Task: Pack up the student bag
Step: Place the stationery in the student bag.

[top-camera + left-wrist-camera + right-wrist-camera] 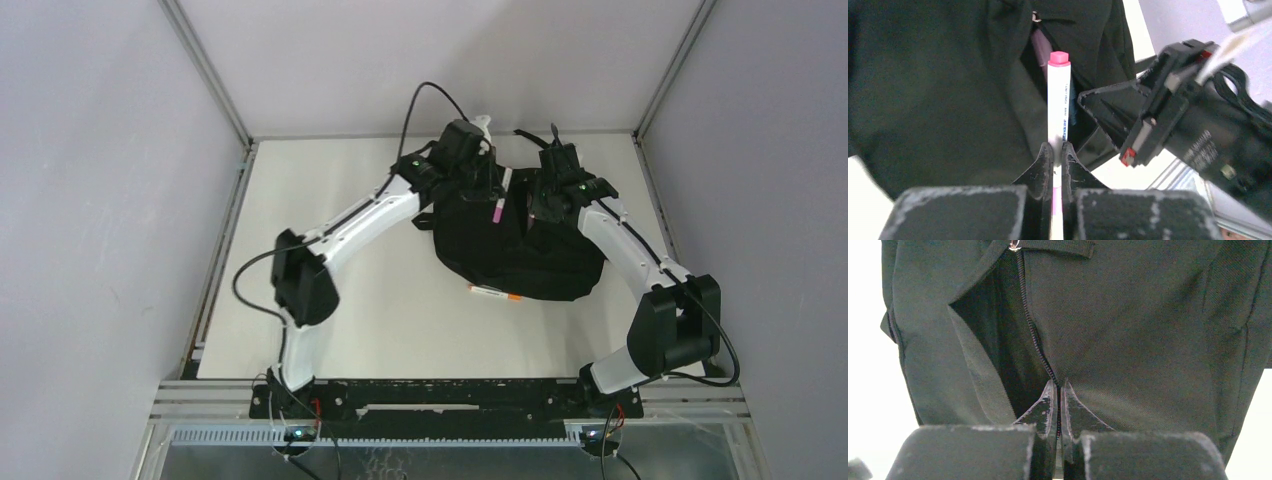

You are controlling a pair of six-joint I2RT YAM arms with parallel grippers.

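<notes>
Left wrist, clearest: marker (1059, 95) in left gripper (1058, 148)

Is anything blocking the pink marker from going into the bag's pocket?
Nothing visible blocks it. The left gripper points the marker at the open pocket of the student bag, whose edge the right gripper pinches.

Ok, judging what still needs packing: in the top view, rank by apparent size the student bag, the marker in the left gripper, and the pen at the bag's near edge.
1. student bag, far largest.
2-3. Unsure: pen shows more length than marker, but the left gripper hides most of the marker.
</notes>
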